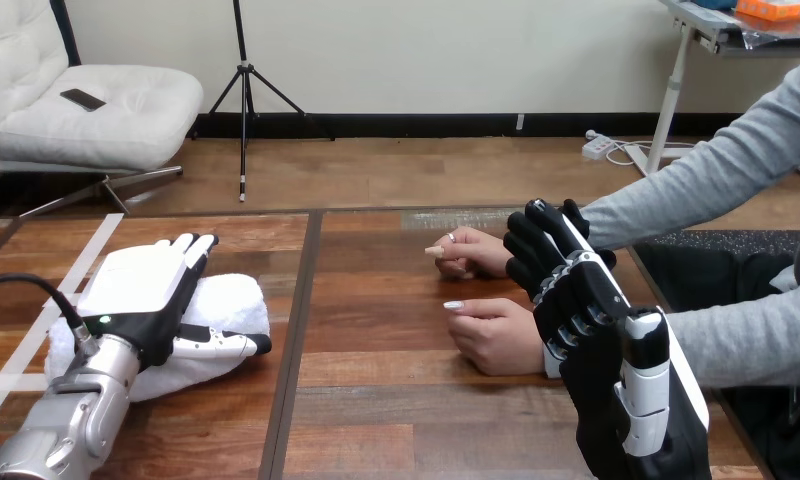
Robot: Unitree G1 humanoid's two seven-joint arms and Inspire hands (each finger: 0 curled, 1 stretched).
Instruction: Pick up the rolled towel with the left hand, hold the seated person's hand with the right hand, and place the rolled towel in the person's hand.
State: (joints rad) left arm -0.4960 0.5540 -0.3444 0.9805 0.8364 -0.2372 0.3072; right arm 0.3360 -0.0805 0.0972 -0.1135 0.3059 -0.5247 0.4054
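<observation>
**Table (376, 420), middle strip:** bare wood from near edge to far edge, between the towel and the person's hands. Open passage.

**Left side:** rolled towel (231, 300) with the left hand (141, 295) lying flat on top. Bare wood beyond it toward the far edge. White tape (88, 250) lies flat on the wood and is no obstacle.

**Right side:** the person's nearer hand (496, 335) and farther hand (471, 252) rest on the wood with a narrow gap between them. The right hand (576, 300) is held nearly level, well above the table. No contact.

**Near edge, centre:** bare wood in front of the nearer hand.
</observation>
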